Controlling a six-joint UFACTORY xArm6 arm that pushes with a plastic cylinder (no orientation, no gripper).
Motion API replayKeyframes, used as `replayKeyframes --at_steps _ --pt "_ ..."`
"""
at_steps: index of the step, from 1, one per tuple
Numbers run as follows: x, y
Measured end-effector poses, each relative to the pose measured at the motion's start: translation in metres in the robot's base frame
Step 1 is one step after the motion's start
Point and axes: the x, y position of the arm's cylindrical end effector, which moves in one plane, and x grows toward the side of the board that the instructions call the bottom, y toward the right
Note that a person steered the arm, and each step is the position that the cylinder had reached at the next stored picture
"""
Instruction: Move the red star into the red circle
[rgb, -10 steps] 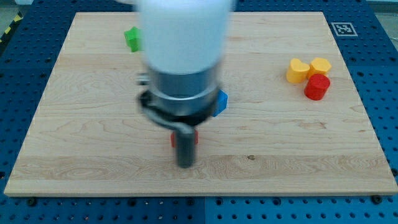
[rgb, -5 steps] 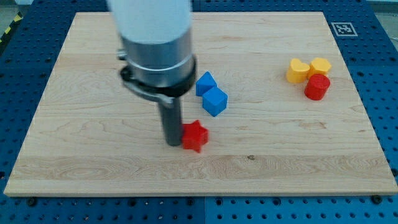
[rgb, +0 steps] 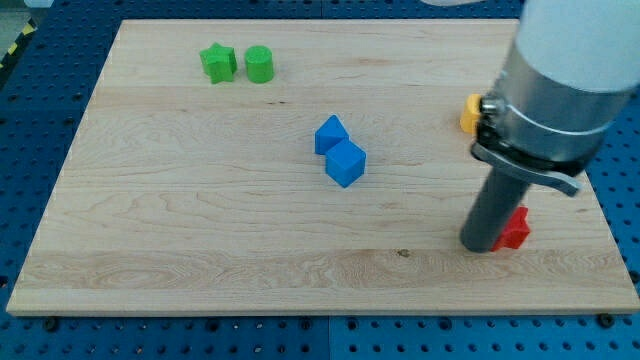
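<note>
The red star (rgb: 516, 230) lies near the view's lower right on the wooden board (rgb: 200, 230), partly hidden behind my rod. My tip (rgb: 481, 246) rests on the board, touching the star's left side. The red circle is hidden behind the arm's body. Only an edge of a yellow block (rgb: 468, 113) shows left of the arm at the view's right.
Two blue blocks (rgb: 340, 150) sit together at the board's middle. A green star (rgb: 217, 63) and a green cylinder (rgb: 259, 64) sit at the upper left. The board's right edge is close to the red star.
My tip has swept from left of centre to the lower right, pushing the red star along. The arm now covers the red circle and most of the yellow blocks.
</note>
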Motion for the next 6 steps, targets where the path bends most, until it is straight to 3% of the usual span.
replayKeyframes --at_steps 1,4,6 --pt "0.003 0.029" --pt "0.028 0.043" --pt "0.010 0.073"
